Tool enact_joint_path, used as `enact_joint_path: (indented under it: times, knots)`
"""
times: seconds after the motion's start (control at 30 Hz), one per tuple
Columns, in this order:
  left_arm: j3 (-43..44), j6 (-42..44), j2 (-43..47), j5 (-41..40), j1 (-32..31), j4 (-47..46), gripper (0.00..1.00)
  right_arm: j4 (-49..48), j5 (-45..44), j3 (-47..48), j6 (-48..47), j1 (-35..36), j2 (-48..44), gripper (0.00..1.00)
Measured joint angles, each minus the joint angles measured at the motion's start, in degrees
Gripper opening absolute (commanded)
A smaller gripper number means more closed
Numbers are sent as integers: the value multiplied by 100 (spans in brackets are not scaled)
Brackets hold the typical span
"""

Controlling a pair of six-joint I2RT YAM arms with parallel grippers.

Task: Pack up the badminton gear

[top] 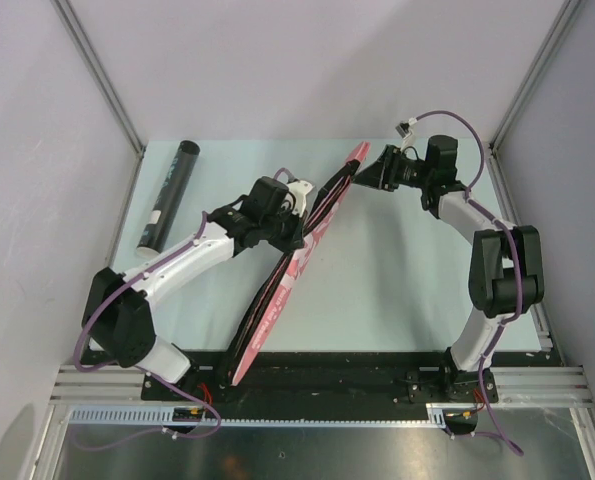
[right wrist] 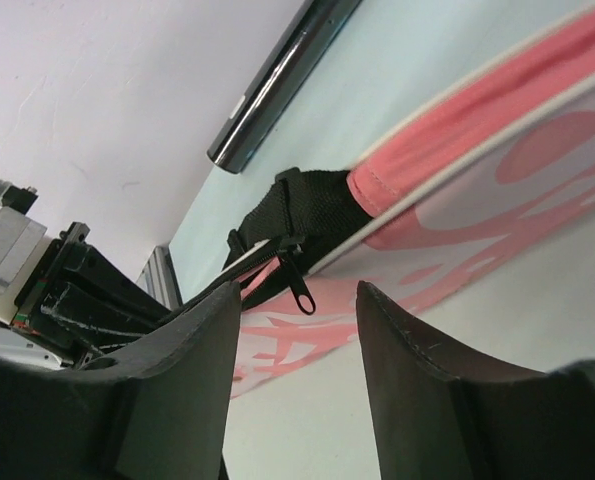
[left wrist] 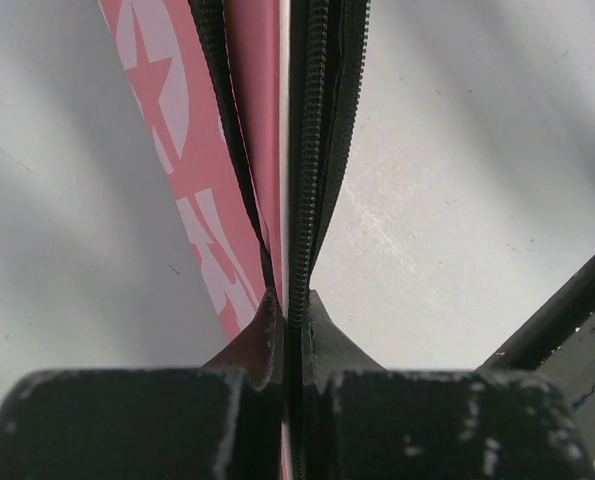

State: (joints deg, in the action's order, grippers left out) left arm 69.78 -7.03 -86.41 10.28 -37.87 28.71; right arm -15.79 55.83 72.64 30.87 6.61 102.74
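Bag (top: pixel 295 268) contents hidden; L claw (left wrist: pixel 289 312) pinching its zip edge (left wrist: pixel 308 150); R claw (right wrist: pixel 298 300) spread

Pink bag (top: pixel 300 264) with white lettering, black tube (top: pixel 169 197).

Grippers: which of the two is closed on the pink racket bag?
The left gripper: its jaws are pinched shut on the black zipper edge of the pink racket bag. The right gripper stands open before the zipper pull, holding nothing.

Robotics lab test cell, plain white walls (top: pixel 277 70), aluminium rail (top: pixel 537 380), pale tabletop (top: pixel 397 290)
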Motion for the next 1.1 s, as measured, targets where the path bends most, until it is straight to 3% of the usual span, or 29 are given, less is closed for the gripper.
enact_joint_path:
  times: [0.4,0.47,0.57,0.83,0.97,1.1]
  knots:
    - [11,0,-50,96,0,-17,0,-592,431,0,256,-11,249,28]
    - [11,0,-52,101,0,-20,0,-625,452,0,278,-11,249,20]
    - [11,0,-55,98,0,-20,0,-651,466,0,297,-11,249,0]
    - [103,-57,-144,63,0,50,0,-400,328,0,164,39,199,0]
    - [216,-155,-229,39,-4,157,0,149,-278,0,48,264,-74,0]
    - [428,-256,-365,-4,7,208,0,634,-1191,-114,39,990,-505,0]
